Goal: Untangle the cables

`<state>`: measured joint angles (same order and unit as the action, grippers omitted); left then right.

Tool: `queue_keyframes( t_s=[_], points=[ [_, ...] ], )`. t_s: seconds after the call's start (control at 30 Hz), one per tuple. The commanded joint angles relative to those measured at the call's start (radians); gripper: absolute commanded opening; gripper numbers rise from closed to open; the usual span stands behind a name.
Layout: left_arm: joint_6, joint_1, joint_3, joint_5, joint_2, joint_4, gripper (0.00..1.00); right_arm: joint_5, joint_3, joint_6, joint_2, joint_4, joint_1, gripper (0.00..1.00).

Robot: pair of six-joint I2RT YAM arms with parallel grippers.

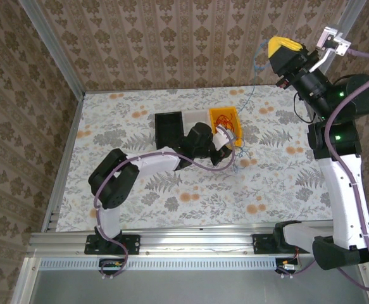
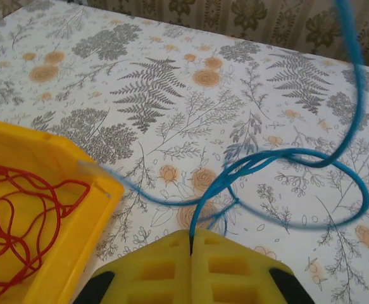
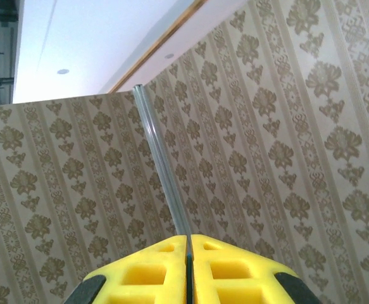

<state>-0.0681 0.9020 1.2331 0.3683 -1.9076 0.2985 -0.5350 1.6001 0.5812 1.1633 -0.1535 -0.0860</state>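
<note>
One blue cable [image 2: 292,152], pinched twice.
Strung from closed left gripper [image 2: 191,244] by bin [image 2: 76,209] up to raised right gripper [image 1: 279,47].

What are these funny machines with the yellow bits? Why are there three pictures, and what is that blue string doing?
These are two robot arms bolted to the edge of a table, and their job is to untangle cables. One picture looks down from above. The other two come from little cameras on each arm's wrist, so you see each yellow hand up close. On the flowery table stand a black bin and a yellow bin with a red cable inside. The left hand is pinched shut on a blue cable that loops over the table. The right hand is shut too, high up near the wall. The blue cable climbs up to it, so it seems to hold the other end.
</note>
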Motion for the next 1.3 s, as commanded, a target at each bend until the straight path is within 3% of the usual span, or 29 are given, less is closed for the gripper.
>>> queue_keyframes(
  t_s=[0.0,0.17,0.33,0.5,0.63,0.93,1.03,1.27],
  points=[
    [0.072,-0.036,-0.041,-0.001,-0.024,0.067,0.00,0.011,-0.024,0.005,-0.007,0.010,-0.004,0.10],
    [0.190,-0.084,-0.124,-0.020,-0.025,0.159,0.00,0.047,-0.043,-0.050,-0.017,0.078,-0.003,0.10],
    [0.154,-0.085,-0.222,-0.129,0.056,0.045,0.00,0.113,-0.062,-0.107,-0.026,0.155,0.000,0.10],
    [0.126,-0.092,-0.419,-0.234,0.222,-0.054,0.00,0.313,-0.090,-0.186,-0.053,0.258,0.007,0.10],
    [0.181,-0.121,-0.559,-0.284,0.310,-0.127,0.00,0.447,-0.098,-0.225,-0.072,0.297,0.033,0.09],
    [0.391,-0.170,-0.693,-0.468,0.288,-0.144,0.00,0.627,-0.151,-0.169,-0.112,0.285,0.112,0.09],
    [0.437,-0.201,-0.699,-0.462,0.262,-0.116,0.00,0.596,-0.150,-0.159,-0.119,0.281,0.160,0.10],
    [0.356,-0.187,-0.663,-0.378,0.267,-0.033,0.00,0.266,-0.099,-0.139,-0.056,0.237,0.166,0.11]
  ],
)
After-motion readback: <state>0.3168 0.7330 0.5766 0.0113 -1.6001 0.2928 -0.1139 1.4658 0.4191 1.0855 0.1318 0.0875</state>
